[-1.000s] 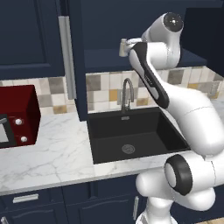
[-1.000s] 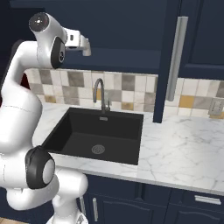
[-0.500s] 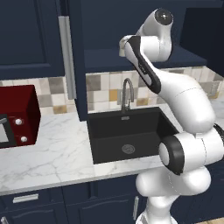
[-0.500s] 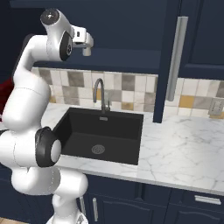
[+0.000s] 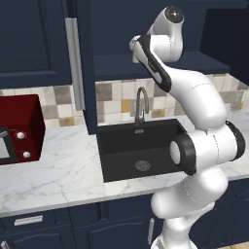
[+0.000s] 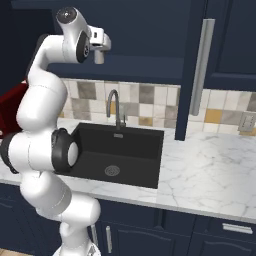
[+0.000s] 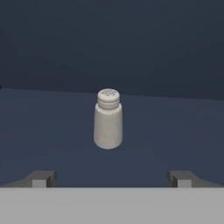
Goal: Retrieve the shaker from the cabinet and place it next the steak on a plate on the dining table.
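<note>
In the hand view the shaker (image 7: 108, 124) stands upright on the dark navy shelf (image 7: 52, 131) inside the cabinet (image 5: 34, 44), its perforated cap on top and its pale body tapering slightly toward the neck. It sits alone on the shelf floor, well in front of the back wall. The gripper (image 7: 112, 179) is spread wide, its two dark fingertips (image 7: 41, 178) rising at the bottom corners of that view with the shaker centred between them but farther back, not touching either one (nothing is held).

From the left base view the white arm (image 5: 194, 112) rises from the lower right and bends up to the open shelf space above the sink (image 5: 138, 148), the hand reaching into the dark recess. The long silver bar handle (image 5: 74, 63) runs down the edge of the open navy door. Below, the curved faucet (image 5: 141, 104) stands behind the black sink, set in the marble worktop (image 5: 53, 170). A red microwave (image 5: 19, 129) sits on the worktop to the left. In the right base view the gripper (image 6: 100, 52) points into the shelf opening above the tiled backsplash (image 6: 145, 97).
</note>
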